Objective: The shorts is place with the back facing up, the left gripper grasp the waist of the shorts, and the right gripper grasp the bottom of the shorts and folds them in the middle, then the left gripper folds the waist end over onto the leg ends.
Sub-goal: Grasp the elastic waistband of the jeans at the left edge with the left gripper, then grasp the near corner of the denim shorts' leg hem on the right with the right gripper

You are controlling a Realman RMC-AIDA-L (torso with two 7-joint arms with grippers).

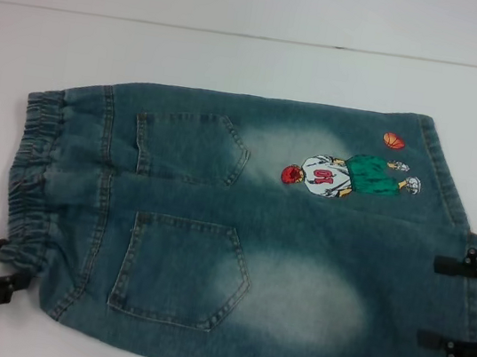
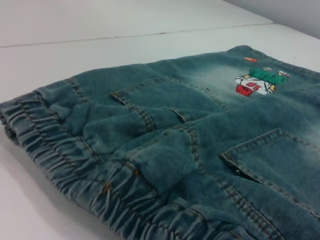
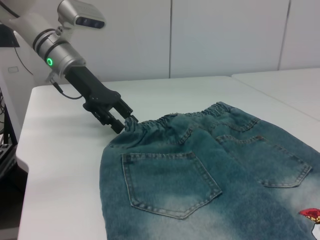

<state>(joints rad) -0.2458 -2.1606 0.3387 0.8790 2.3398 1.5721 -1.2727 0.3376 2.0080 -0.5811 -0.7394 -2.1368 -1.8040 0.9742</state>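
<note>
Shorts (image 1: 297, 268): flat on the white table (image 1: 237, 70), pockets up.
Feel: soft, thick, probably bendy.
Waist (image 1: 32, 175): left gripper (image 1: 14, 266) spread at its corner.
Leg ends (image 1: 468, 267): right gripper (image 1: 440, 298) spread over them.

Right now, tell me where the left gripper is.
In the head view the left gripper sits low on the left, at the near corner of the waist of the shorts.
</note>
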